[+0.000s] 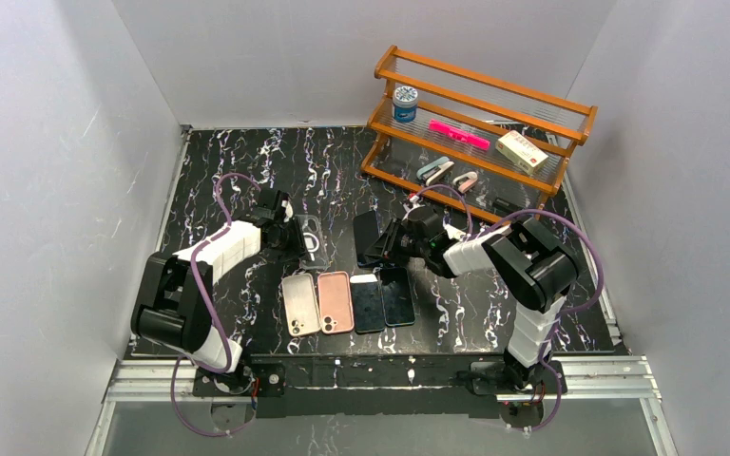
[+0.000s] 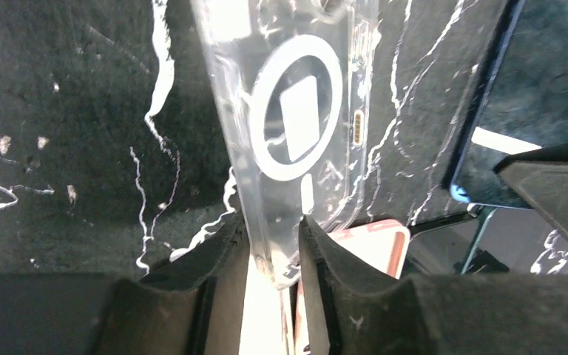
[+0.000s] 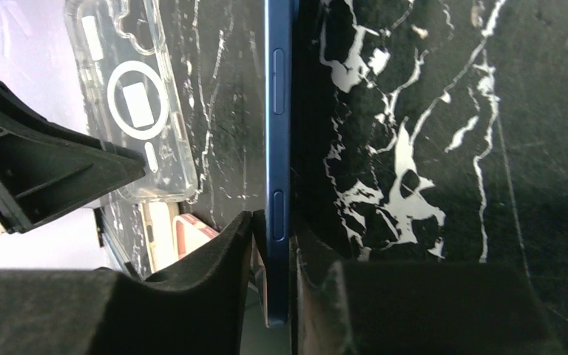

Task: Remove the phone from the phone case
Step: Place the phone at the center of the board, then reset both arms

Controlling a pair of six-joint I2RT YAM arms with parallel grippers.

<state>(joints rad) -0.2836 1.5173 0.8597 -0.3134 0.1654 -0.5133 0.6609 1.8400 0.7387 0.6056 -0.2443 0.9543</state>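
My left gripper (image 1: 293,237) is shut on the edge of a clear phone case (image 1: 310,241) with a white ring on its back; the case is empty. In the left wrist view the case (image 2: 296,111) rises from between the gripper (image 2: 274,244). My right gripper (image 1: 387,245) is shut on a dark blue phone (image 1: 367,237), held by its edge apart from the case. In the right wrist view the phone's blue side (image 3: 276,148) with its buttons runs up from the gripper (image 3: 272,229), and the clear case (image 3: 137,111) lies to the left.
Four items lie in a row at the front of the black marbled mat: a pale case (image 1: 299,304), a pink case (image 1: 336,301) and two dark phones (image 1: 382,300). A wooden rack (image 1: 480,123) with small items stands at the back right.
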